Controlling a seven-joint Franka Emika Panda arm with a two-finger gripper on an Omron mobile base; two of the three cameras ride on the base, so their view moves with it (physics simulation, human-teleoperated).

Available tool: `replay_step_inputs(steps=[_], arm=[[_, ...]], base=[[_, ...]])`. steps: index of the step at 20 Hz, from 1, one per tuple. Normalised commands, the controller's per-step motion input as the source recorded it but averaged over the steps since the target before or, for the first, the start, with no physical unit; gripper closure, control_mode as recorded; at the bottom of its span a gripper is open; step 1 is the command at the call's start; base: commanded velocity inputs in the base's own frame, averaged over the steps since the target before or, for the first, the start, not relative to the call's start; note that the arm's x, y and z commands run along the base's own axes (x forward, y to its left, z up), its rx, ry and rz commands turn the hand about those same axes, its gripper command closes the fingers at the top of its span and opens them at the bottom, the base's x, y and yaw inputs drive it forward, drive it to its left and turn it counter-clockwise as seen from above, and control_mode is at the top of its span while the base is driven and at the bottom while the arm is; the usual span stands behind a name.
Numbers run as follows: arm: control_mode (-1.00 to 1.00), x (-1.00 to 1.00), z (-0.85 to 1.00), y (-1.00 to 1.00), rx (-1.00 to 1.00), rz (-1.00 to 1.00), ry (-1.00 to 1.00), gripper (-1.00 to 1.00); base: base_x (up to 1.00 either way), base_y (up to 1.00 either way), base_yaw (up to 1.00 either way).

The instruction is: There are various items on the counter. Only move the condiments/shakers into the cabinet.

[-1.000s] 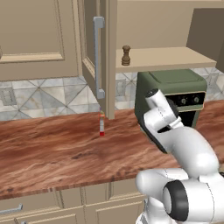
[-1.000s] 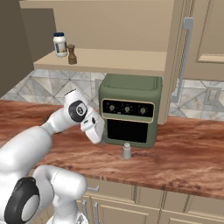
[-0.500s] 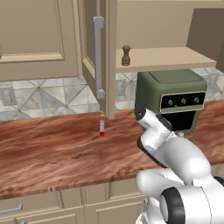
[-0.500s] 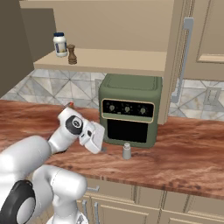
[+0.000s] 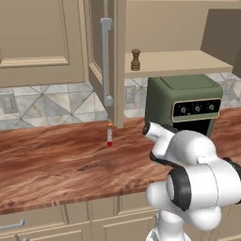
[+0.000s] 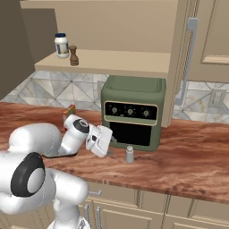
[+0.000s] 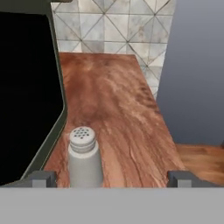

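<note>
The pale grey shaker (image 6: 129, 154) stands on the counter (image 6: 188, 156) just in front of the green oven (image 6: 133, 112). My gripper (image 6: 110, 144) hovers low at its left, open and pointing at it. In the hand view the shaker (image 7: 83, 157) stands close, between my fingertips (image 7: 41, 178) but nearer the left one; my gripper (image 7: 111, 179) holds nothing. On the cabinet shelf (image 6: 120, 60) sit the white jar with the blue lid (image 6: 61, 44) and the brown pepper mill (image 6: 73, 55). The mill (image 5: 135, 59) also shows on the shelf (image 5: 179, 61).
The cabinet door (image 5: 96, 56) stands open, its silver handle (image 5: 106, 61) facing out. A small red bottle (image 5: 109, 134) stands on the counter (image 5: 56, 164) under the door. The oven's dark front (image 7: 26, 87) lies close at the hand's left, with a grey-blue wall (image 7: 197, 65) at the right.
The arm has folded down. The hand has dropped from in front of the oven's upper half to counter height, facing the grey shaker. The jaws stayed open.
</note>
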Motion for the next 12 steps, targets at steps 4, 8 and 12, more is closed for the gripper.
replay_step_inputs(steps=[4,8,12], arm=[[-1.0,0.13,-0.17,-0.35,-0.09,-0.05,0.0,-1.0],[-1.0,0.18,-0.23,-0.4,-0.07,0.0,0.04,-1.0],[-1.0,0.21,-0.1,-0.29,-0.06,0.0,0.14,-1.0]], base=[[0.0,0.0,0.0],[0.0,0.0,0.0],[0.0,0.0,0.0]])
